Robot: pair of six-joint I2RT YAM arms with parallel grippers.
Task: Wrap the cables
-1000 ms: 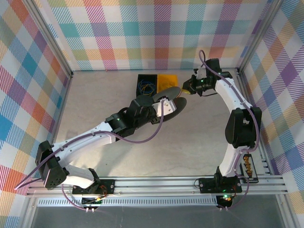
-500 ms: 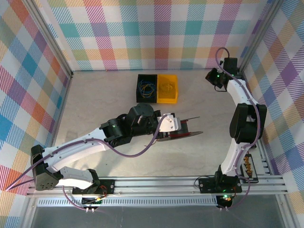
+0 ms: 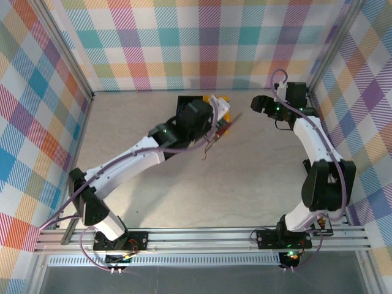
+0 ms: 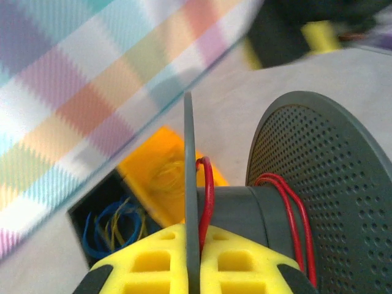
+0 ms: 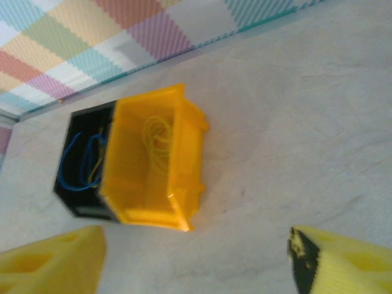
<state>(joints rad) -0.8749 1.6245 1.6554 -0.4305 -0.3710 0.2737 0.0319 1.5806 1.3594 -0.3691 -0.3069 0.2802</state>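
**Left gripper clamps the spool, red wire on the hub, right by the bins**

And here's the left gripper (image 4: 192, 240), pressed together on the dark grey round plastic spool (image 4: 331, 202). Its yellow fingers (image 4: 144, 263) pinch the thin flange, which runs edge-on between them. The thin red-orange wire (image 4: 206, 199) sits just above those fingertips, looped round the spool's hub. One strand hugs the pinched flange, and a few more lie against the perforated flange on the other side.

From overhead, the left arm reaches to the back of the grey table (image 3: 153, 184) and holds the spool tilted at the bins.

Over to the right gripper (image 5: 196, 248): spread wide, one yellow finger at each lower corner of its wrist view and bare table between them. It is well apart from the spool and the wire.

Now the containers, two of them touching side by side. The yellow plastic bin (image 5: 191, 160) holds a loose coil of yellow wire (image 5: 157, 138). The black plastic bin (image 5: 82, 208) holds tangled blue wires (image 5: 90, 160), with yellow strands among them in the left wrist view.
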